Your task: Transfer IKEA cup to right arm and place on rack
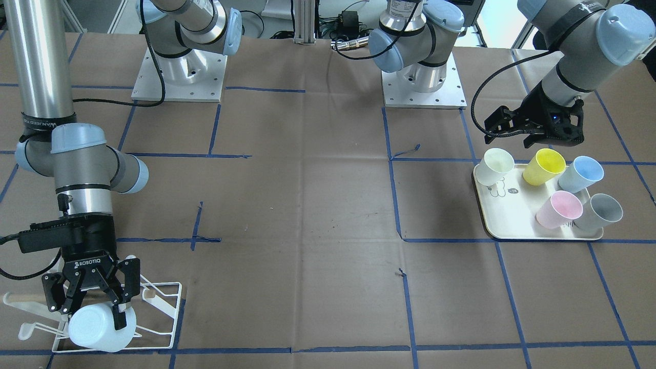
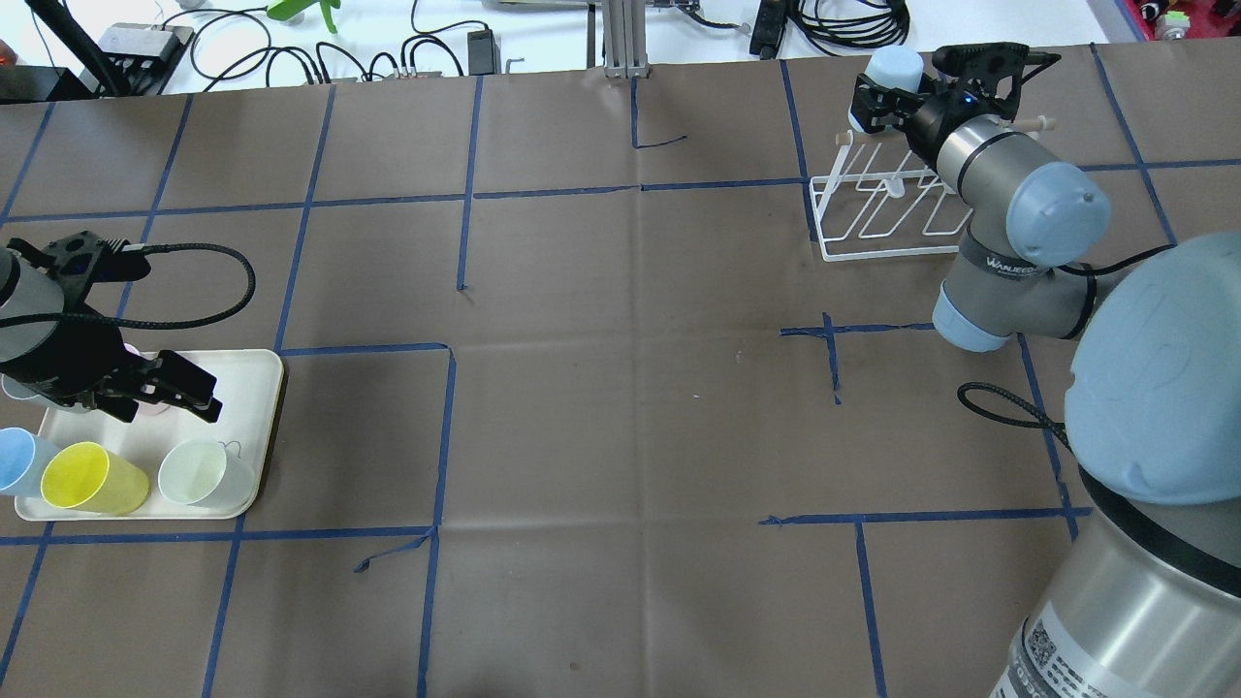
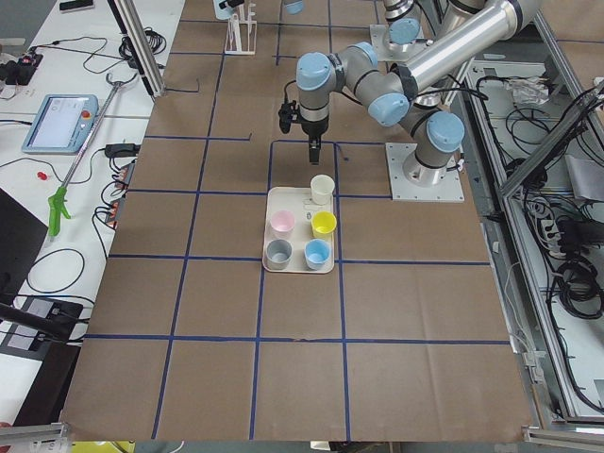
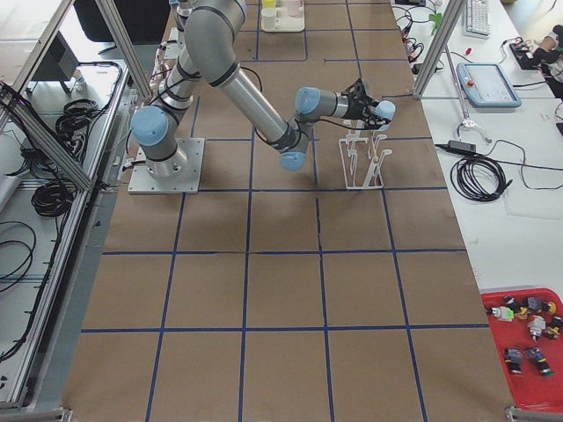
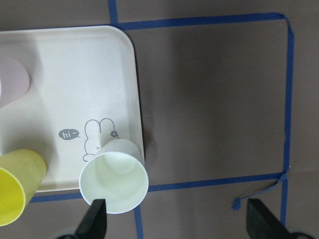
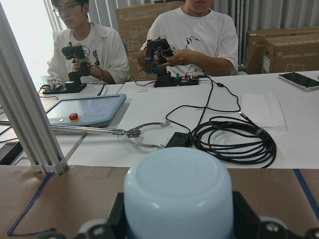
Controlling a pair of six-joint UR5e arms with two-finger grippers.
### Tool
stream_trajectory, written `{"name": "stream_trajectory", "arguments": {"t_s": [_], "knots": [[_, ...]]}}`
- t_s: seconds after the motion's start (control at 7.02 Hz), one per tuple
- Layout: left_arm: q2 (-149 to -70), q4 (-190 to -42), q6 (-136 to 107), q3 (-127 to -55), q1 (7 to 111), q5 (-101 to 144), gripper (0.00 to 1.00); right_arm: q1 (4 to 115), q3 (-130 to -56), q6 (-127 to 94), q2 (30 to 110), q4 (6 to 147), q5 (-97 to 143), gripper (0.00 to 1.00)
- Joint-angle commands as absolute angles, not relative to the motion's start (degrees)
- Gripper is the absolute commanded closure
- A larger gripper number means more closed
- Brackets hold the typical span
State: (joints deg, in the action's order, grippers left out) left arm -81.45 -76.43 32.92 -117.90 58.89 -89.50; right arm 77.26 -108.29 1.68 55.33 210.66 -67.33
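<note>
The right end effector [image 1: 87, 307] is opening around the pale blue IKEA cup [image 1: 102, 330], a finger at each side of its wall. The cup is off the table [image 1: 318, 205], at the white wire rack [image 2: 887, 213] at the table's far right. In the right wrist view the cup's closed base faces the camera between the fingers, so its long axis looks close to level and its mouth most likely points away from the wrist.

The hand-over step looks finished, and what remains is releasing the cup. In the front-facing view the cup overlaps the edge of the rack farthest from the robot, which puts the prongs below the cup and slightly toward the robot. No view shows whether the rim already touches a prong. The coming move is to open the fingers further and leave the cup on the rack.

The left end effector [image 2: 208, 399] hangs released over the cream tray [image 2: 257, 388] at the near left. Its fingers are spread wide and grip nothing. It is just beside a whitish cup [image 2: 199, 475] and near a yellow cup [image 2: 87, 477], well apart from the rack. Only the right arm is placed to finish.
</note>
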Motion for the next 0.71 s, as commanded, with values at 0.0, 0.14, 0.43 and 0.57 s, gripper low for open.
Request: {"name": "stream_trajectory", "arguments": {"t_s": [0.0, 0.14, 0.43, 0.57], "knots": [[-81.82, -75.85, 28.58, -120.40, 58.18, -89.74, 0.02, 77.26, -108.11, 1.32, 55.46, 210.41, -67.41, 0.00], [-83.13, -73.24, 28.30, -121.89, 58.18, -89.65, 0.03, 77.26, -108.11, 1.32, 55.46, 210.41, -67.41, 0.00], [-83.67, -63.95, 28.39, -128.11, 58.18, -89.65, 0.02, 77.34, -106.27, 1.23, 57.03, 210.24, -64.45, 0.00], [-84.98, -60.33, 28.56, -129.62, 58.18, -89.82, 0.02, 77.69, -105.04, 1.23, 59.22, 210.23, -58.77, 0.00]]}}
